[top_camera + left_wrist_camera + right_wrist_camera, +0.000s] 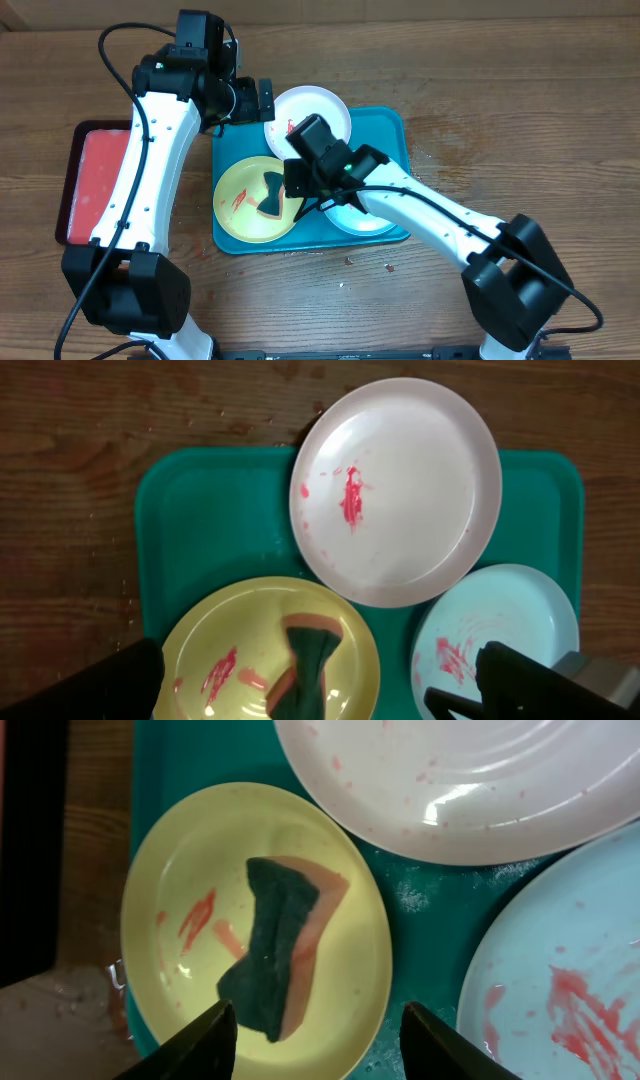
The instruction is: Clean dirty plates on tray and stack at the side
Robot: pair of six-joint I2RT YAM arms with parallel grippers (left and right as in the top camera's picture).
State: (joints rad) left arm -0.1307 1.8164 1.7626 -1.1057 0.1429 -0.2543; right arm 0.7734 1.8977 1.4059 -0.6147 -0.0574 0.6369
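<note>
The teal tray (395,130) holds three plates with red smears. The white plate (325,108) leans on the tray's far rim. The yellow-green plate (238,205) sits at the front left with a dark green and orange sponge (270,193) lying on it. The mint plate (368,217) at the front right is mostly hidden by my right arm. My left gripper (258,102) is open and empty above the tray's far left, beside the white plate. My right gripper (318,203) is open and empty, hovering just right of the sponge (275,950), between the yellow-green plate (180,870) and the mint plate (580,960).
A red tray with a dark rim (95,180) lies left of the teal tray, partly under my left arm. Small crumbs dot the wooden table (520,90) in front of the teal tray.
</note>
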